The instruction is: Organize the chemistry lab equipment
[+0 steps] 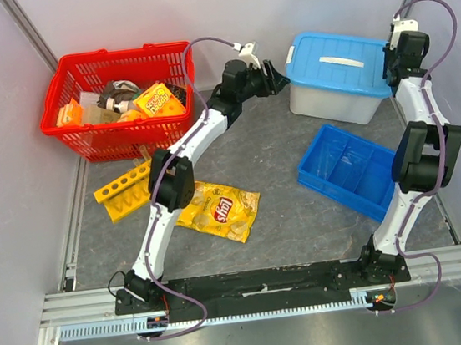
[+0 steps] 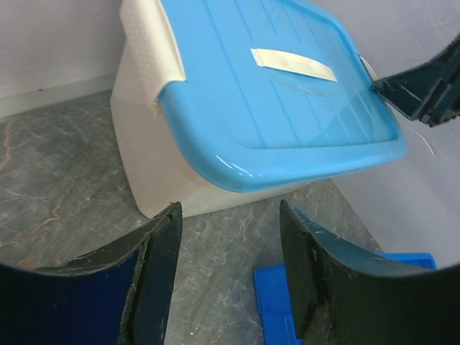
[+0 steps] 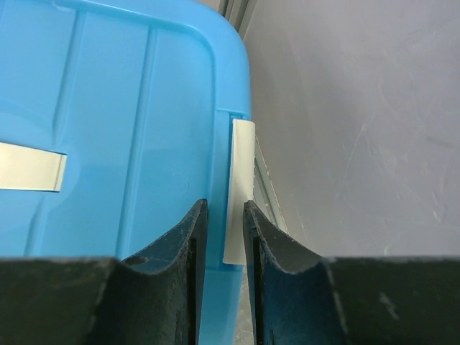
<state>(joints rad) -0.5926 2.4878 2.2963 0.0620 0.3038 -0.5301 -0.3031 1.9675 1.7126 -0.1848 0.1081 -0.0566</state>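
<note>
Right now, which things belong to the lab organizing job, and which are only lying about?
Job: blue-lidded box, blue divided tray, yellow test-tube rack.
Lying about: chips bag, snack box in the red basket.

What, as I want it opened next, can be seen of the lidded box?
The box is a milky plastic tub, upright on the table, far right, beyond the tray. Its blue lid is on, with a pale strip on top and a white latch at each end. The left gripper, jaws open, faces it without touching. The right gripper, jaws almost closed, frames the right latch; contact is unclear.
</note>
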